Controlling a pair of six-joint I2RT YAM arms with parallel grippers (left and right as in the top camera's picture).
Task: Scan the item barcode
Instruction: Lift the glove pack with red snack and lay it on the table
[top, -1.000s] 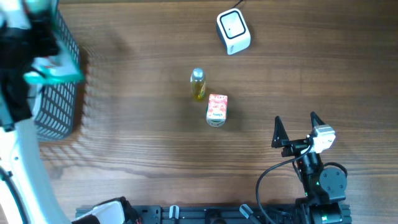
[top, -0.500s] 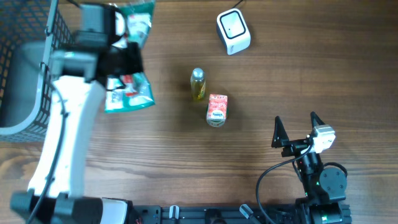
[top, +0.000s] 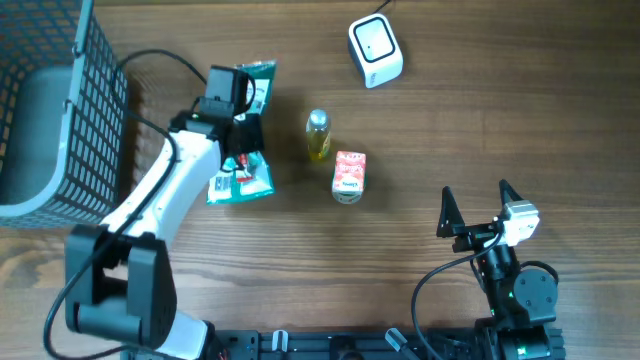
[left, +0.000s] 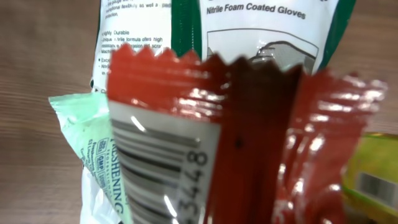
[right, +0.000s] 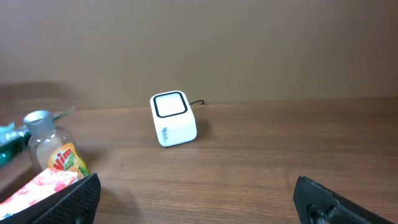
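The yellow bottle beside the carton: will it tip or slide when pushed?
The bottle stands upright and narrow, so a high push would probably tip it. Its round body might then roll. The smooth plastic looks light, perhaps slippery.

Even, soft light; glare streaks on red wrapper (left: 205, 106); left-wrist close-up soft-focused; shadows faint.

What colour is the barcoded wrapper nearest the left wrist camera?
The wrapper is red with a white barcode panel; clearest in the left wrist view.

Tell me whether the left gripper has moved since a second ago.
Yes. The left gripper, shut on packets, has swung right in the overhead view, off the basket and toward the bottle.
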